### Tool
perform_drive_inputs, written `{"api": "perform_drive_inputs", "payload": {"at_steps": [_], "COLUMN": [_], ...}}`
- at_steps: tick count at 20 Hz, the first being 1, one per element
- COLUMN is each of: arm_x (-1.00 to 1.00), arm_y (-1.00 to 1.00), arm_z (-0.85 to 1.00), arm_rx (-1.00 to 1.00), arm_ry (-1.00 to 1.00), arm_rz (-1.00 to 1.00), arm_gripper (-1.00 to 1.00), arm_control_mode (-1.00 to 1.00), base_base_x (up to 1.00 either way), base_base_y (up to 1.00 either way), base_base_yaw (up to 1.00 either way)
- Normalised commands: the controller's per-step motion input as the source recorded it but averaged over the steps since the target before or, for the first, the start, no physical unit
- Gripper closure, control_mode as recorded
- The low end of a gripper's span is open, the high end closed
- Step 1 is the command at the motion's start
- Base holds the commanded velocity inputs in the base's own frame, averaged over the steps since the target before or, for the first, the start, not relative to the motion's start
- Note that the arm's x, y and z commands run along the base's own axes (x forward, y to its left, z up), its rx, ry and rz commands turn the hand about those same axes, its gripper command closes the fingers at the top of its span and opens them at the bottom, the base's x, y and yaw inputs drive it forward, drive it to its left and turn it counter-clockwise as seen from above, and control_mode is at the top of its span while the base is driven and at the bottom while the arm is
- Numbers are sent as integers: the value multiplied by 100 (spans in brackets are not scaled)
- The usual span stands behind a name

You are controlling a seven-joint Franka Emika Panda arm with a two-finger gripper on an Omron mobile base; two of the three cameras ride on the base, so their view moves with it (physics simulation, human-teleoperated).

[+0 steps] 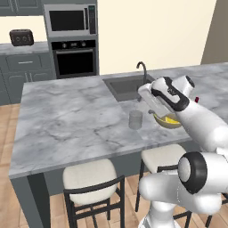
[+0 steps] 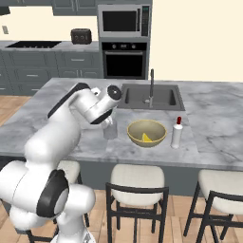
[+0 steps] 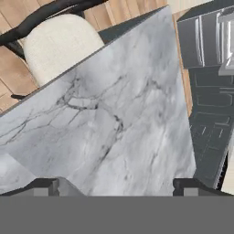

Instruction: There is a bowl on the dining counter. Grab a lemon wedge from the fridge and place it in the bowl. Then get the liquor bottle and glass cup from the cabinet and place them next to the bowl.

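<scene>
On the marble dining counter stands a yellow-green bowl with a yellow lemon wedge inside it. Just right of the bowl is the liquor bottle, white with a red cap. To the bowl's left stands the upright glass cup, also seen as the cup in the left base view, where the arm hides part of the bowl. My gripper hangs just above and behind the cup, its fingertips set wide apart with nothing between them, looking down on bare marble.
A sink with a tap lies behind the bowl. Cream-seated stools stand along the counter's near edge. At the back wall are the oven and microwave, and a toaster sits on the rear counter.
</scene>
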Motion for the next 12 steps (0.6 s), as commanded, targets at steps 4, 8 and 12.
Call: {"api": "perform_drive_inputs", "payload": {"at_steps": [4,8,12], "arm_x": [-85,-97,-100], "arm_y": [13,6,3], "arm_z": [69,61,58], "arm_rx": [0,0,-2], "arm_ry": [-4,-11,-17], "arm_rz": [0,0,0], "arm_gripper": [-100,-100,-100], "arm_control_mode": [-100,-100,-100], "base_base_x": [0,0,0], "base_base_y": [0,0,0], "base_base_yaw": [0,0,0]}}
